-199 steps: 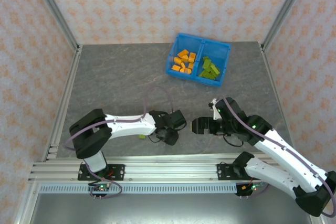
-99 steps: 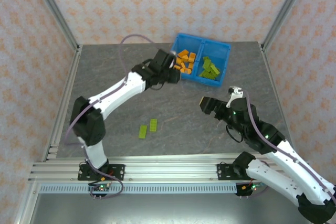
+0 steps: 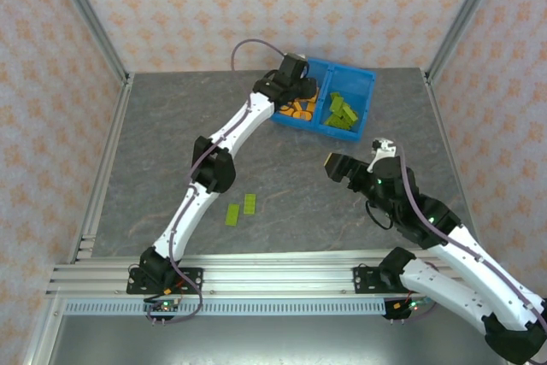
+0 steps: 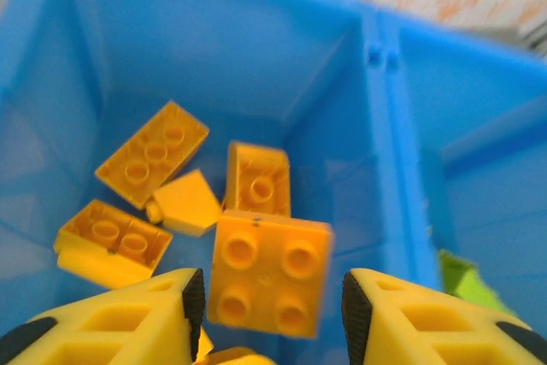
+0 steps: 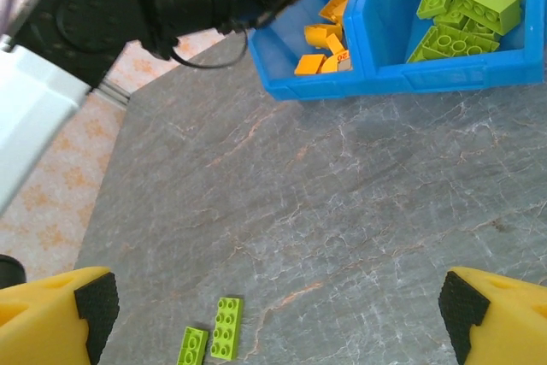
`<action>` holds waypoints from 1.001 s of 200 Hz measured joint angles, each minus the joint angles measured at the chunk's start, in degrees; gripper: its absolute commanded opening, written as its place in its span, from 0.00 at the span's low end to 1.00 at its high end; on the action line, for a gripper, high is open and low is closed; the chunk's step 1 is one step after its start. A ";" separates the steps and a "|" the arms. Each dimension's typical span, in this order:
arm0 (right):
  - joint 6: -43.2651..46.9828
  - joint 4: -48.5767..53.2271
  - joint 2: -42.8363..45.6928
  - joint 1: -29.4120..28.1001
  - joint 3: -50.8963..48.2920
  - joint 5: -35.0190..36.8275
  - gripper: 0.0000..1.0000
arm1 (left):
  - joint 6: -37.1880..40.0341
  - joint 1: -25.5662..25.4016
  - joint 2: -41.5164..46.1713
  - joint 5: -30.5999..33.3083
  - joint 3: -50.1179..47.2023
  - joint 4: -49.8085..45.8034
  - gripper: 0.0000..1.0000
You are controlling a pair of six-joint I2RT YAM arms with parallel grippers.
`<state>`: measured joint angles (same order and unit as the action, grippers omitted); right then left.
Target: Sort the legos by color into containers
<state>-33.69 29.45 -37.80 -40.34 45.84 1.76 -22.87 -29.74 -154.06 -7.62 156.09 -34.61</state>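
- The left tool [image 4: 269,301] is over the far side of the worktop [image 3: 171,143]. It has swung across from the near edge, where it was working a second ago, and now hangs above the blue bin [image 3: 318,126].
- The jaws were clamped tight a moment ago and are now parting. The left wrist view shows a sliver of daylight on either side of the square orange brick [image 4: 269,273] between them.
- That brick looks slightly blurred and seems to touch neither pad. My read is that it has just been let go and is dropping.
- It is over the left compartment [image 4: 214,57], just left of the dividing wall [image 4: 389,168] and directly above the other orange bricks [image 4: 154,153]. That is the right colour in the right place.
- The right compartment [image 5: 402,74] holds the green pile [image 5: 457,10], and I see no strays of the wrong colour in either side.
- The right tool [image 5: 273,297] has pulled up and away from the near-centre spot it held a second ago and has barely shifted in the last half second. Its jaws are spread wide with nothing between them.
- Two green bricks [image 3: 240,208] lie side by side on the near-left worktop, exactly where they were half a second ago and well apart from the bin.
- So orange looks close to finished, and those two greens look like the only bricks left outside the bin.
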 measured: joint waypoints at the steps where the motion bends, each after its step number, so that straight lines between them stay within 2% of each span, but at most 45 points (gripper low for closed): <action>1: 0.00 0.00 0.02 0.00 0.00 0.00 0.98 | 0.02 0.00 -0.02 -0.02 0.00 -0.04 0.53; 52: -0.37 0.02 -0.55 0.00 0.00 -0.02 0.98 | -1.09 0.00 2.25 -0.98 -0.02 -3.17 0.59; 81: 0.02 0.50 -2.78 0.00 0.02 -0.22 0.95 | -0.76 0.00 11.52 -2.32 -4.68 -7.21 0.59; 109: 0.98 2.36 -9.07 -0.02 1.84 -1.92 0.93 | 2.54 0.00 32.74 -2.99 -23.45 -6.69 0.59; 151: 2.08 1.64 -25.53 -2.84 8.11 -7.69 0.92 | 13.44 0.00 70.90 -3.06 -54.84 -3.34 0.63; 175: 2.19 -0.07 -36.48 -6.12 12.28 -11.93 0.91 | 21.38 0.00 89.94 -2.69 -71.10 -4.13 0.78; 200: 1.09 -0.81 -46.25 -8.72 16.79 -14.75 0.90 | 29.55 0.00 103.43 -2.93 -81.72 -10.78 0.94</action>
<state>-32.60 28.64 -84.05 -49.06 62.63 -12.99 6.68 -29.74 -50.63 -10.55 74.37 -45.39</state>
